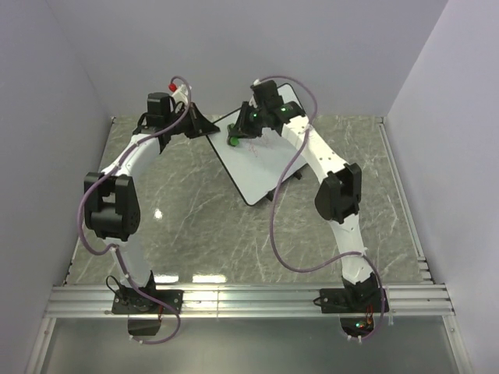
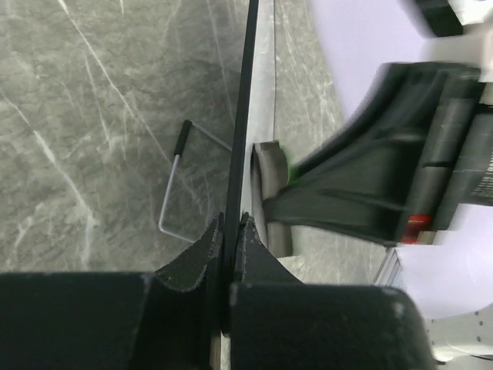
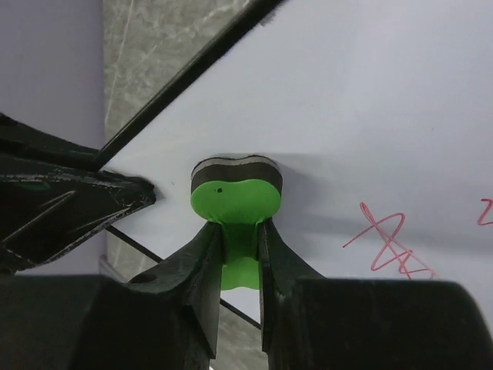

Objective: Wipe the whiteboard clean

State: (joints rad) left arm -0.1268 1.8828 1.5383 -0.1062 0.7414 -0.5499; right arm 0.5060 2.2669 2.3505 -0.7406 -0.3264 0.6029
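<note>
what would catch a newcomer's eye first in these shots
The bright green eraser, clamped in the right gripper and set against the whiteboard near its edge. Next, the unerased red scribble on the board to the eraser's right, and the left gripper pinching the board's black rim.

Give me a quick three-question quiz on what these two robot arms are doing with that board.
1. True or false: the left gripper is clamped on the edge of the whiteboard.
2. What does the right gripper hold? A) a marker B) a green eraser C) nothing
3. Fill in: the scribble on the board is ___ in colour.

Key: 1 true; 2 B; 3 red.
</note>
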